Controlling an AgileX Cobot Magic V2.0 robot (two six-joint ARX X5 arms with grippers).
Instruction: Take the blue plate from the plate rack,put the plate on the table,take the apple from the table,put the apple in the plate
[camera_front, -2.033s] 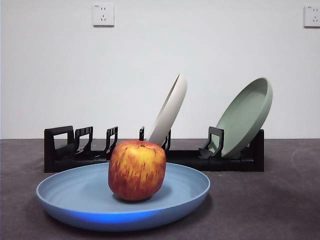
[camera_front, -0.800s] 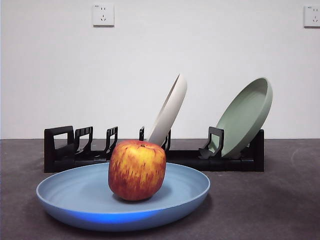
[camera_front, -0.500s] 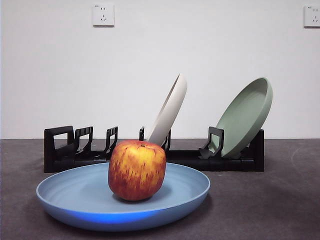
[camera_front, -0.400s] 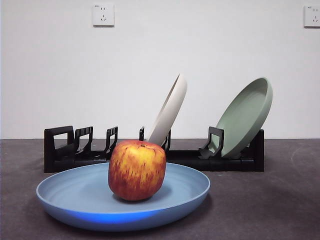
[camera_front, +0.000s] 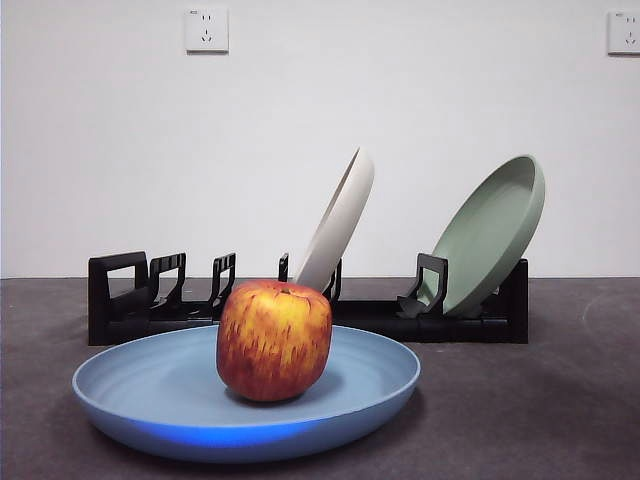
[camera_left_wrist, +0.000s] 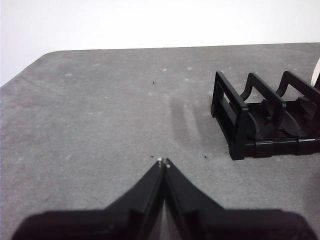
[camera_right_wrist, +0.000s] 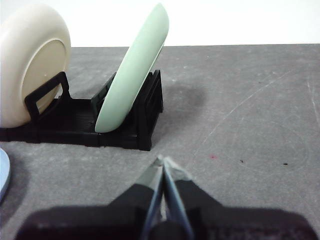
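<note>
Two grippers, left (camera_left_wrist: 163, 162) and right (camera_right_wrist: 163, 160), sit with jaws closed, empty, flanking the plate rack (camera_front: 300, 310); before it, the apple (camera_front: 273, 340) rests in the blue plate (camera_front: 150, 385).

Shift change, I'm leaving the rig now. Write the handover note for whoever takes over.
Left gripper: jaws shut, holding nothing, over bare table near the plate rack's loop end.
Right gripper: jaws shut, holding nothing, near the rack's other end by the sage-green plate.
Blue plate: flat on the table in front of the rack.
Apple: upright in the blue plate.
Cream-white plate: leaning in the rack.
Done: plate out, apple in it.
Left: nothing visible.
</note>
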